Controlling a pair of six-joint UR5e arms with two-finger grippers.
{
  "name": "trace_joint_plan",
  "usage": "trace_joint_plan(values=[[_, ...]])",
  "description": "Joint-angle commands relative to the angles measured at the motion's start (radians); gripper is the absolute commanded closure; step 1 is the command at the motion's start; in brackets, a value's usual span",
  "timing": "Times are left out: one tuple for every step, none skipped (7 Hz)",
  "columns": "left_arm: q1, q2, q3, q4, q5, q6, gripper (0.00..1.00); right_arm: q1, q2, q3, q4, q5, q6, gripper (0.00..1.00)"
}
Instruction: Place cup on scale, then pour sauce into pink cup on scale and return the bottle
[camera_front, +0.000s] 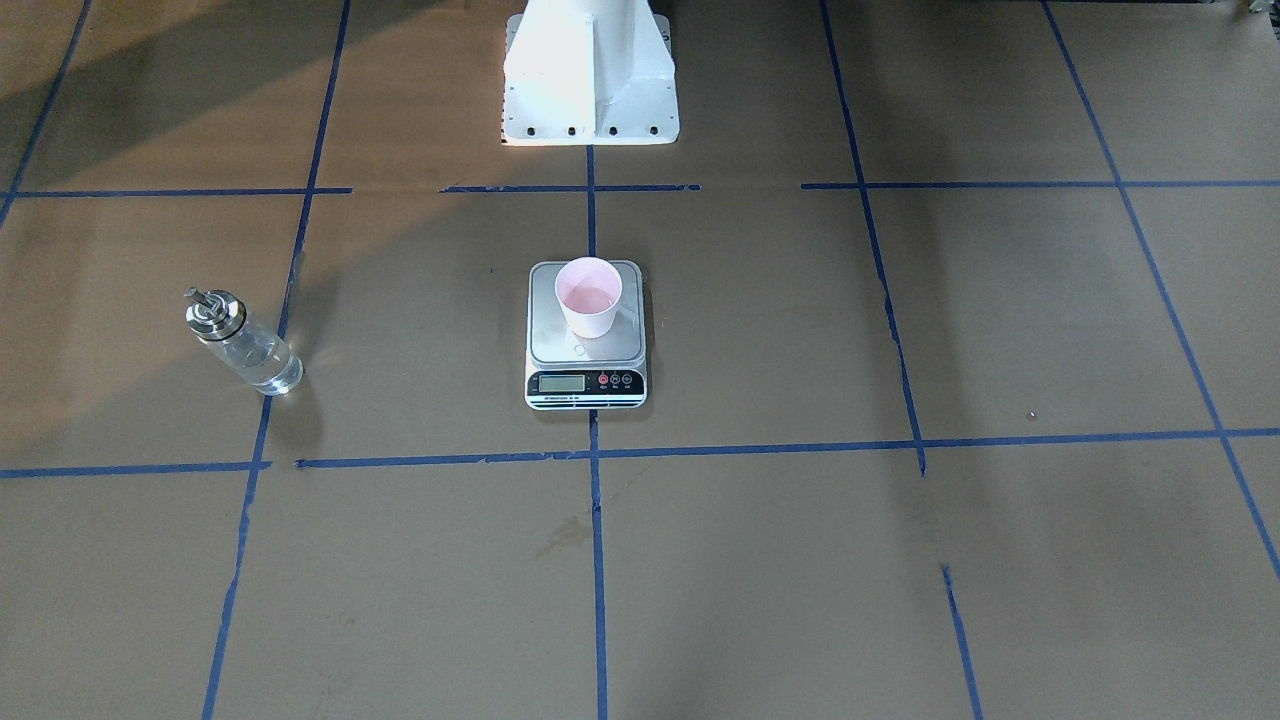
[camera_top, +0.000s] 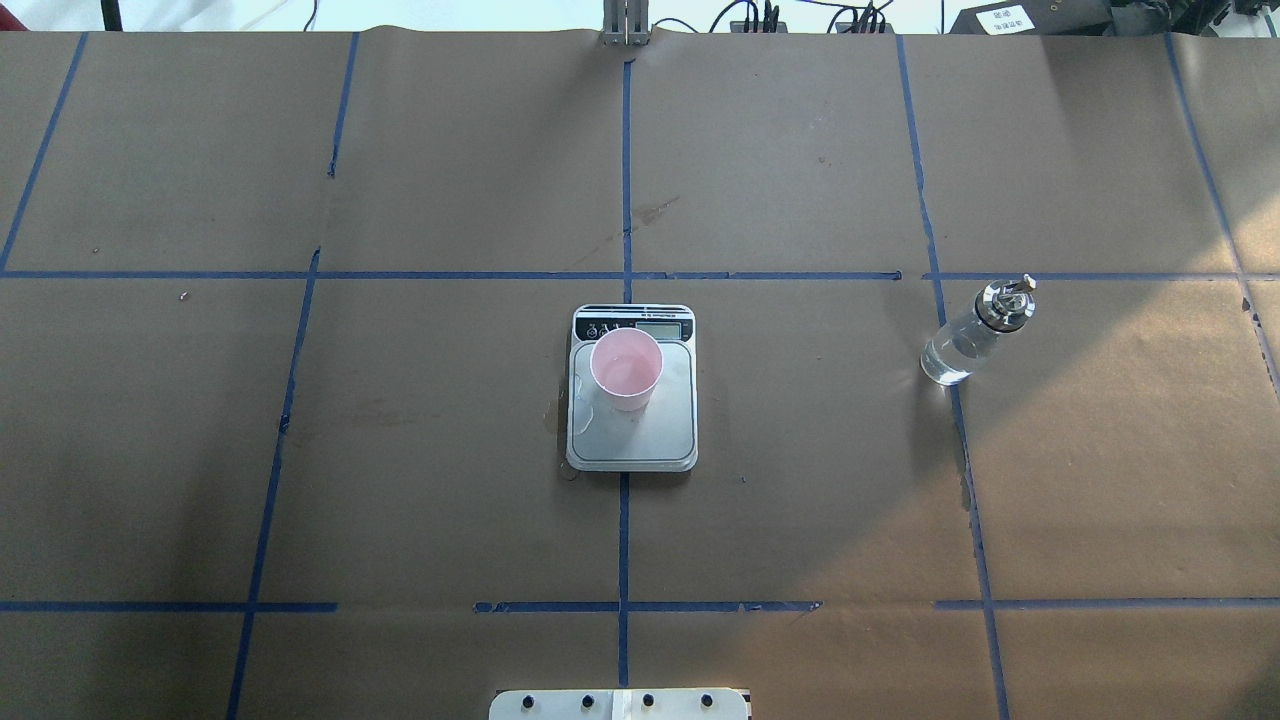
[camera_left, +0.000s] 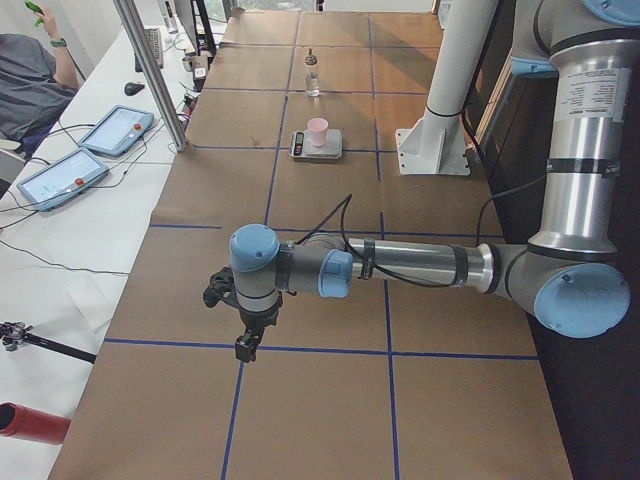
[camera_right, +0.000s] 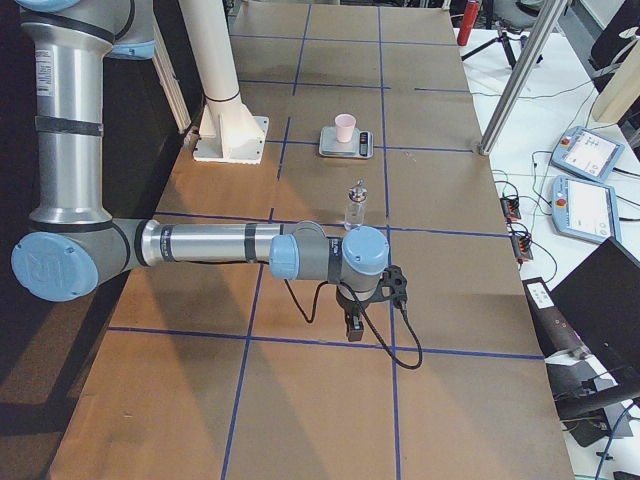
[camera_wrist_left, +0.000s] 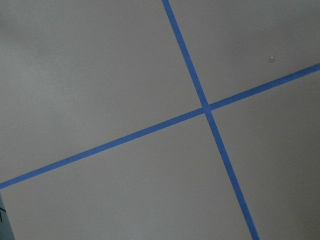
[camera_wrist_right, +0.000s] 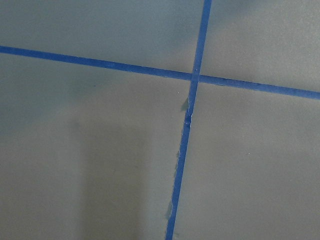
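The pink cup (camera_front: 588, 297) stands upright on the far part of the scale's steel platform (camera_front: 560, 345), with a little clear liquid inside. In the overhead view the cup (camera_top: 626, 370) and the scale (camera_top: 630, 440) sit at the table's centre. The glass bottle (camera_front: 245, 345) with its silver pourer stands alone on the paper at the robot's right (camera_top: 965, 340), a little clear sauce at its bottom. My left gripper (camera_left: 245, 345) and right gripper (camera_right: 352, 328) hover well above the table ends, far from these things. I cannot tell whether they are open or shut.
The white robot pedestal (camera_front: 590, 70) stands behind the scale. Blue tape lines cross the brown paper. A damp mark (camera_top: 555, 415) lies beside the scale. Tablets (camera_left: 115, 128), a metal post (camera_left: 150, 70) and an operator (camera_left: 30, 80) are along the far table edge.
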Motion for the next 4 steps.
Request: trace_joint_plan(values=[[-0.001, 0.000, -0.001, 0.000, -0.001, -0.001, 0.00, 0.001, 0.000, -0.002, 0.000, 0.000, 0.000, 0.00], [-0.001, 0.000, -0.001, 0.000, -0.001, -0.001, 0.00, 0.001, 0.003, 0.000, 0.000, 0.000, 0.000, 0.00], [-0.001, 0.000, -0.001, 0.000, -0.001, -0.001, 0.00, 0.002, 0.005, 0.000, 0.000, 0.000, 0.000, 0.00], [-0.001, 0.001, -0.001, 0.000, -0.001, -0.001, 0.00, 0.002, 0.008, 0.000, 0.000, 0.000, 0.000, 0.00]])
